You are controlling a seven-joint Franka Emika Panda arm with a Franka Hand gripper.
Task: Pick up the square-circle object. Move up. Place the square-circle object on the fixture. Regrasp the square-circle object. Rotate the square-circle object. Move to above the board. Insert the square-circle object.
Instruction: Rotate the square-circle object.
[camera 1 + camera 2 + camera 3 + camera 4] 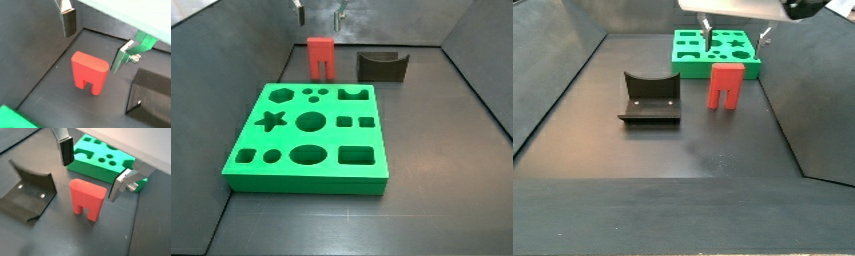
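Small red plastic peg (87,199) stands upright on the dark floor, directly below the wide-open, empty gripper (93,167) — an off-centre descent could topple it toward the notched grey fixture (648,97) at nine o'clock.

The two-finger silver gripper (90,170) is held high, its dark-padded plates spread apart at ten and three o'clock, nothing gripped between.

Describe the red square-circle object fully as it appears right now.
The square-circle object is a matte red plastic piece with a blocky top and two short legs split by a slot. It stands upright on the dark floor between the board and the fixture, touching neither. The open tool hovers above, not gripping it.
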